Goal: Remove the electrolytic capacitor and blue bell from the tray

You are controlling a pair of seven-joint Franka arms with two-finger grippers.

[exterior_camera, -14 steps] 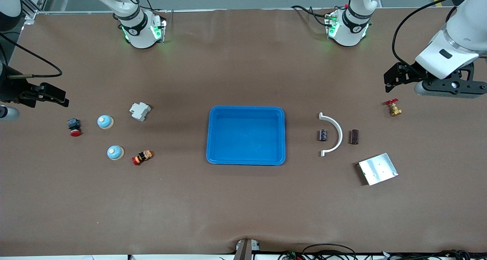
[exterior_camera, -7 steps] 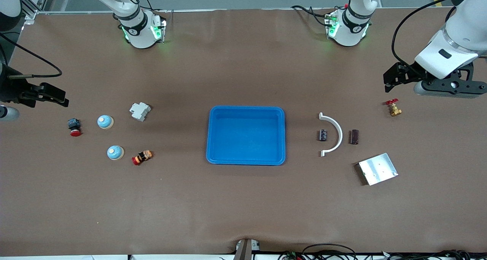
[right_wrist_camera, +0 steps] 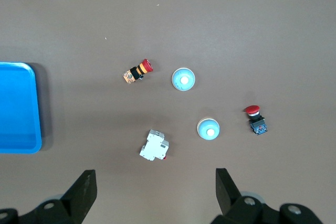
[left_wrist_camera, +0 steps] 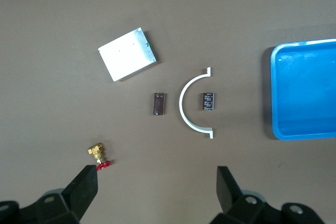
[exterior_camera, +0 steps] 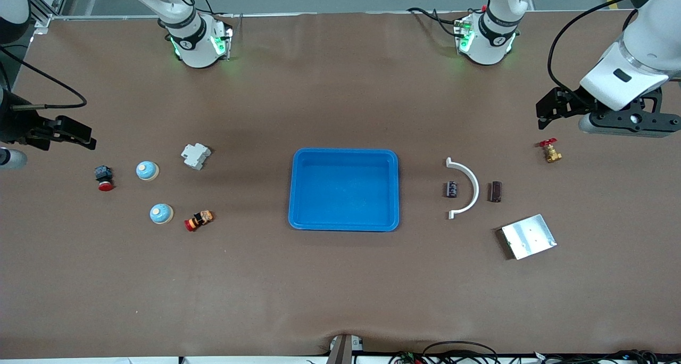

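A small black cylindrical capacitor (exterior_camera: 452, 189) lies inside the curve of a white arc piece (exterior_camera: 464, 187), also in the left wrist view (left_wrist_camera: 207, 101). Two blue bells (exterior_camera: 147, 170) (exterior_camera: 160, 213) sit at the right arm's end, also in the right wrist view (right_wrist_camera: 208, 129) (right_wrist_camera: 184, 79). A blue tray (exterior_camera: 298, 193) is mid-table. My left gripper (exterior_camera: 553, 109) (left_wrist_camera: 156, 192) is open and empty, up over the table near a brass valve (exterior_camera: 550, 151). My right gripper (exterior_camera: 72, 133) (right_wrist_camera: 155, 192) is open and empty, over the table near a red push button (exterior_camera: 104, 178).
A dark brown block (exterior_camera: 496, 191) and a metal plate (exterior_camera: 528, 236) lie by the arc. A white breaker (exterior_camera: 196, 155) and a red-orange button (exterior_camera: 198, 220) lie near the bells. The arm bases stand along the table edge farthest from the front camera.
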